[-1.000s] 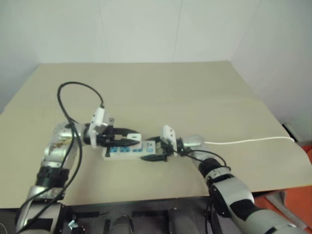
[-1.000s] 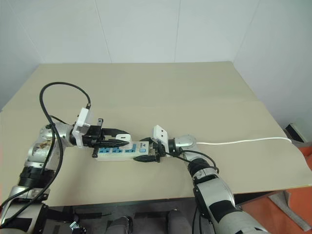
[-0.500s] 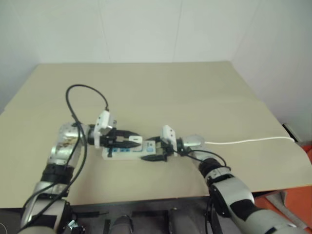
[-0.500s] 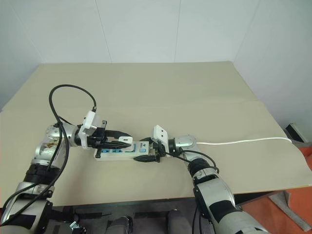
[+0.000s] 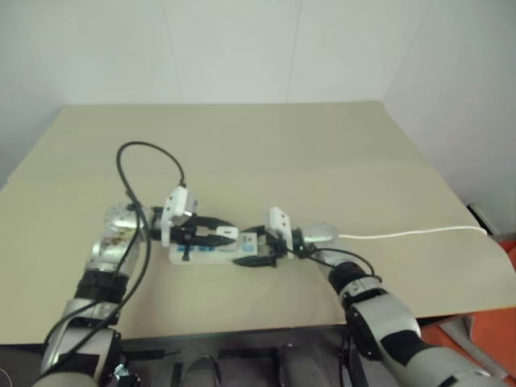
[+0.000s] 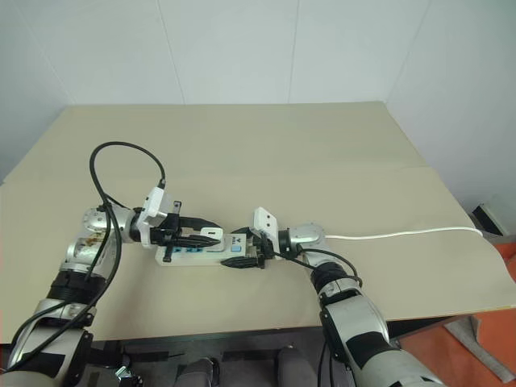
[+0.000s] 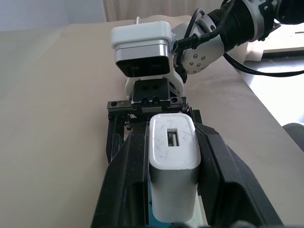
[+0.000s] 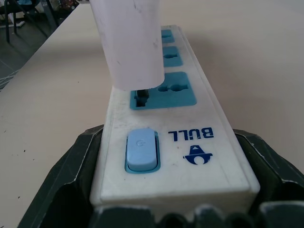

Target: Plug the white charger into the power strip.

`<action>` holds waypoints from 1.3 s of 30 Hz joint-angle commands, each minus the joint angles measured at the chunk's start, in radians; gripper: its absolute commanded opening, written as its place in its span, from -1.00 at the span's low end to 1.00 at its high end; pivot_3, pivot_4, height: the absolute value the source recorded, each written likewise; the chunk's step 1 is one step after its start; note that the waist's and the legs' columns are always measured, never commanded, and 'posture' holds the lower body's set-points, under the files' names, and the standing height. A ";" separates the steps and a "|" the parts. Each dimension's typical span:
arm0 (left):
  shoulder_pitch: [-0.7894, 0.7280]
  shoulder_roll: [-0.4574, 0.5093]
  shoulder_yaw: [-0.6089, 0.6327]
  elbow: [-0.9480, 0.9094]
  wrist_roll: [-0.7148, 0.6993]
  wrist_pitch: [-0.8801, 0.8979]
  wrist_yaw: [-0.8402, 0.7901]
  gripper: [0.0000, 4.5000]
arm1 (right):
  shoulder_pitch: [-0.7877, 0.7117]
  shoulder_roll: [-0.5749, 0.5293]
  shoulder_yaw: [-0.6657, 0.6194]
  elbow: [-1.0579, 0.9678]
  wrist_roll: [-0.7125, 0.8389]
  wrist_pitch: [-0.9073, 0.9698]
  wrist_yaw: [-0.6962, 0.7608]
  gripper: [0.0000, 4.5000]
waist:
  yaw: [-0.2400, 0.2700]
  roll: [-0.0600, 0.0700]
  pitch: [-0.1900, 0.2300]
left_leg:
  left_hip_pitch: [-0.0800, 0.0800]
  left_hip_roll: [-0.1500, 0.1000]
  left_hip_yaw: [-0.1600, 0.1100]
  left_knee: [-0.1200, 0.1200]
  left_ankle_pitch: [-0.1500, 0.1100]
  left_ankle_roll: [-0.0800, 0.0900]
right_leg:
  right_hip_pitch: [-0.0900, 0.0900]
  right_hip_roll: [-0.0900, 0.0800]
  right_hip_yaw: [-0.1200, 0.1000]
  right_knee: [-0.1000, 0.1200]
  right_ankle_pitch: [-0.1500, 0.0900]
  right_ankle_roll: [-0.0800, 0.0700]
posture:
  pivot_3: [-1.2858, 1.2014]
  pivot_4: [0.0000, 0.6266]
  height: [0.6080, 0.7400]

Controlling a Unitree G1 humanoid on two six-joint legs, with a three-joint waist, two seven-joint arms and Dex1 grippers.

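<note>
Tan table (image 6: 322,145) carries the power strip (image 8: 187,137) near its front edge, right gripper (image 6: 248,252) clamping the strip's switch end, left gripper (image 6: 211,235) pinching the white charger (image 7: 173,166), which hovers just above the socket nearest the switch.

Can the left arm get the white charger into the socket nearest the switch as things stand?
Probably yes. The left claw holds the white charger just above that socket, with nothing between them. The right claw grips the power strip at the switch end, beside the socket, not over it.
</note>
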 commanded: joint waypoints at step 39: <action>0.078 0.036 -0.055 0.182 0.083 -0.106 0.003 -0.12 | 0.005 0.012 0.005 -0.021 0.010 0.015 0.006 0.53 | -0.009 0.002 0.000 | 0.015 0.001 0.001 -0.004 0.000 0.000 | 0.014 0.001 0.001 -0.003 -0.004 0.005 | 0.03 -0.52 1.00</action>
